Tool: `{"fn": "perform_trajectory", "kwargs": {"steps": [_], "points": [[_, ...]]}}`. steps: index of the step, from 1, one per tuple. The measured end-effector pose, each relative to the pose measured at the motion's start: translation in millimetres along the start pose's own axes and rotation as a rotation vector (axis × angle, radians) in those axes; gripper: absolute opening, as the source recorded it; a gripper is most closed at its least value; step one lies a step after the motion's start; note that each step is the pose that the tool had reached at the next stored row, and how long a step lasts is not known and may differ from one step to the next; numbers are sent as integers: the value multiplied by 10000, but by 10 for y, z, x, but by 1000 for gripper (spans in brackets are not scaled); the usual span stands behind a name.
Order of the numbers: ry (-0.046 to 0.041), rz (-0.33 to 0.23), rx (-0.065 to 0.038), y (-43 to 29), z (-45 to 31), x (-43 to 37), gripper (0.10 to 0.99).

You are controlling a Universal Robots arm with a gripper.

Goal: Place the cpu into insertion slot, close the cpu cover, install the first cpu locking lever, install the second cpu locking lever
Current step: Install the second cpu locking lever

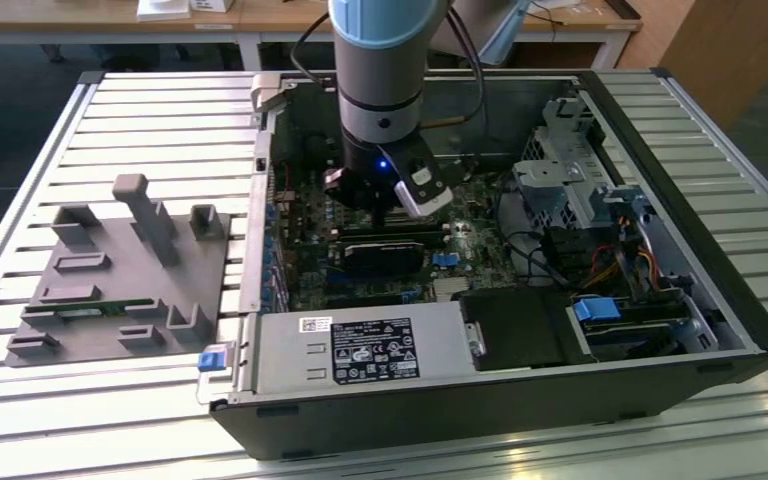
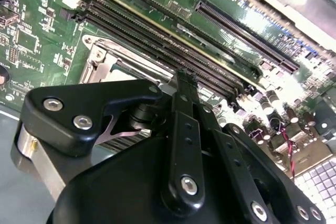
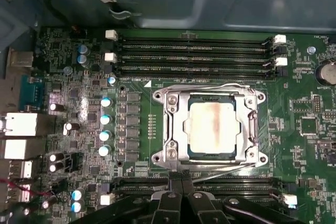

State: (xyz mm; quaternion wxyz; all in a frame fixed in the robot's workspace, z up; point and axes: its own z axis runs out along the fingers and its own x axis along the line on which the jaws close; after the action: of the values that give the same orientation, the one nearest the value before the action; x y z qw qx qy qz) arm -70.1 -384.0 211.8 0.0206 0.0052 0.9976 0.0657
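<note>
With the pale silvery-beige square cpu (image 3: pixel 212 128) seated in its dark-framed insertion slot (image 3: pixel 185 129) under the closed silvery metal cpu cover (image 3: pixel 173 124), the black gripper (image 3: pixel 181 190), fingers together and empty, hovers beside it, apparently at the locking-lever step.

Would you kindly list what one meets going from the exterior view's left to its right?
Grey fixture block → slatted table → computer case's near wall → motherboard → robot arm with its end effector → drive cage → blue latch.
</note>
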Motion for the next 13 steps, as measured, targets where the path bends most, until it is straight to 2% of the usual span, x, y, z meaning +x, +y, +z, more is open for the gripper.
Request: {"fn": "perform_trajectory", "kwargs": {"steps": [3,13], "points": [[0,2,-16,-33,-4,7,106],[4,-5,-153,-47,34,90,106]]}}
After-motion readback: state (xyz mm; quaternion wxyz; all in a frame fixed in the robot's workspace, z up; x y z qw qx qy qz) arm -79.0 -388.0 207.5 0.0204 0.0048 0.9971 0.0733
